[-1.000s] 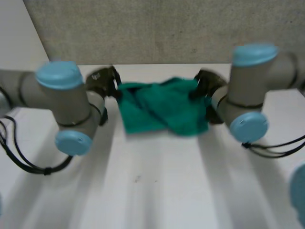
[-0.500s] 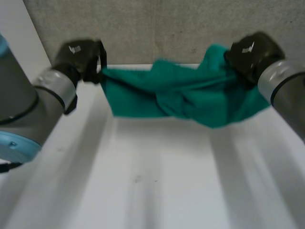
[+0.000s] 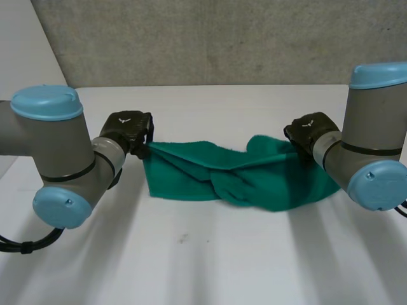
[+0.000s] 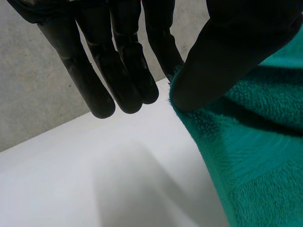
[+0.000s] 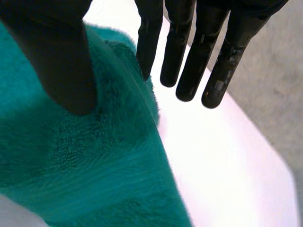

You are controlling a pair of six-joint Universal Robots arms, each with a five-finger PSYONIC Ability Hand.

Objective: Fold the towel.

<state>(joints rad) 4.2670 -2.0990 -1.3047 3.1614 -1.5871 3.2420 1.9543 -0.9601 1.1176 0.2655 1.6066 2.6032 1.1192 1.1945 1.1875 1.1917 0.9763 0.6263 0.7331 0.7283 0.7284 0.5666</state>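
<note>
Green terry-cloth towel [image 3: 241, 175] was strung out sideways between the two hands, low over the far part of the white table [image 3: 203, 254]. It had one twist near the middle, and the right half was bunched fuller than the left. The lower edge looked to be brushing the tabletop, though I couldn't tell for sure.

My read on why it was held that way: with only the left end gripped, the right hand open at the other and the hands well apart, the cloth had been pulled out long. That would let the twist drop out so the towel could go down flat before any fold. No fold was made yet.

Left hand [image 3: 130, 129] was at the towel's left end, on the upper edge by the corner. From its wrist camera, the thumb [image 4: 227, 52] was pressed onto the pile right at the hem, with the nearest finger behind the cloth, so it was a pinch. The other fingers were straight and touching nothing.

Right hand [image 3: 310, 131] was at the right end, again on the upper edge. The thumb [image 5: 52, 56] was flat on the towel and the first finger's tip was at the cloth's border, but not pinching it. The remaining fingers were extended over bare table. Only the left hand had a grip, shallow and near the edge, so I judged a slip possible under a hard pull.
</note>
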